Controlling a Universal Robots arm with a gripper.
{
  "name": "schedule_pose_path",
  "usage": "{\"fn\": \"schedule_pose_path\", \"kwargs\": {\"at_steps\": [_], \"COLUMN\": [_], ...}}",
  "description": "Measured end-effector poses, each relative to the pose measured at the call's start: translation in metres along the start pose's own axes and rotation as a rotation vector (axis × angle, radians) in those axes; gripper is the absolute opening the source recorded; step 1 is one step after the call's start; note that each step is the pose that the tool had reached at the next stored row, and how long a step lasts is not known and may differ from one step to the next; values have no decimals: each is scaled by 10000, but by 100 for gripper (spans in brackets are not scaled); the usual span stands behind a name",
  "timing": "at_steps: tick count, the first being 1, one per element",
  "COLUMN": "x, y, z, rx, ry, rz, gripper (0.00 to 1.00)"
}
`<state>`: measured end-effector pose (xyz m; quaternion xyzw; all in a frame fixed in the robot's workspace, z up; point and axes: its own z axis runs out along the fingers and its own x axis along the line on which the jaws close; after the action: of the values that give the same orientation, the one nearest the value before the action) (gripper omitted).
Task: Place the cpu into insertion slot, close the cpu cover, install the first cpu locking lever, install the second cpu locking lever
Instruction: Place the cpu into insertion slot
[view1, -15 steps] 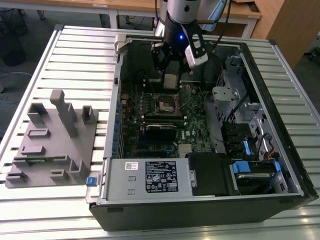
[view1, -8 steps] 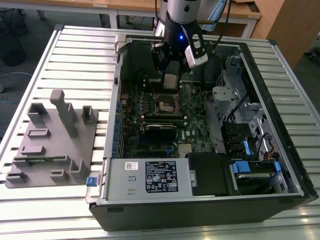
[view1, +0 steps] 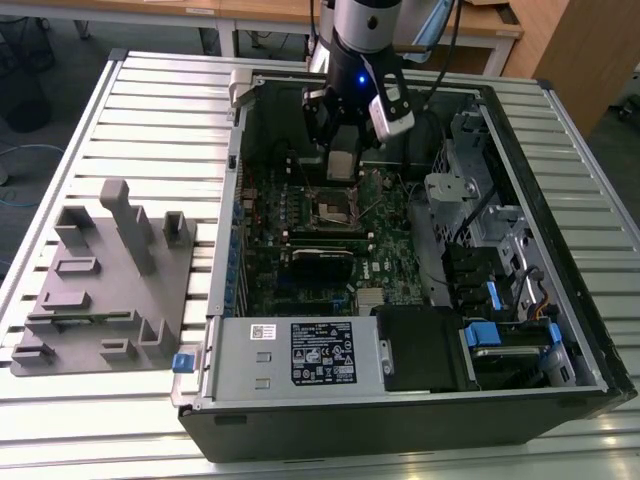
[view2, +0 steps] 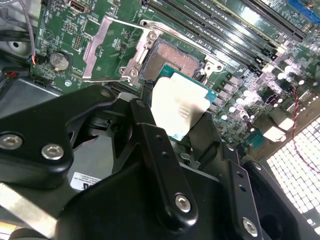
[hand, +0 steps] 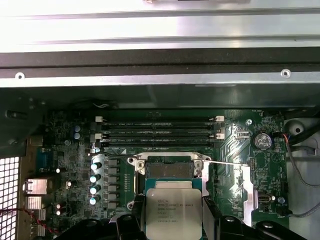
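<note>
My gripper hangs inside the open computer case, shut on the cpu, a flat silver-topped square chip. In both wrist views the cpu sits between the black fingers, held a little above and just short of the insertion slot. The slot is bare, with its contact field showing. The cpu cover, a silvery frame plate, is swung open to one side of the slot. A thin locking lever stands raised across the socket.
Memory slots run just beyond the socket, with the case wall behind them. A labelled power-supply box and drive cages border the motherboard. A grey fixture plate lies on the slatted table at the exterior view's left.
</note>
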<state>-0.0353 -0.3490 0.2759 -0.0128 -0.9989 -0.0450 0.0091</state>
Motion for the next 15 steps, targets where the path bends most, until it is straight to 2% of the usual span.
{"fn": "schedule_pose_path", "kwargs": {"at_steps": [11, 15], "x": [0, 0], "y": [-1, -3], "z": [9, 36], "rx": [0, 0], "ry": [0, -30], "rz": [0, -2], "gripper": [54, 54]}}
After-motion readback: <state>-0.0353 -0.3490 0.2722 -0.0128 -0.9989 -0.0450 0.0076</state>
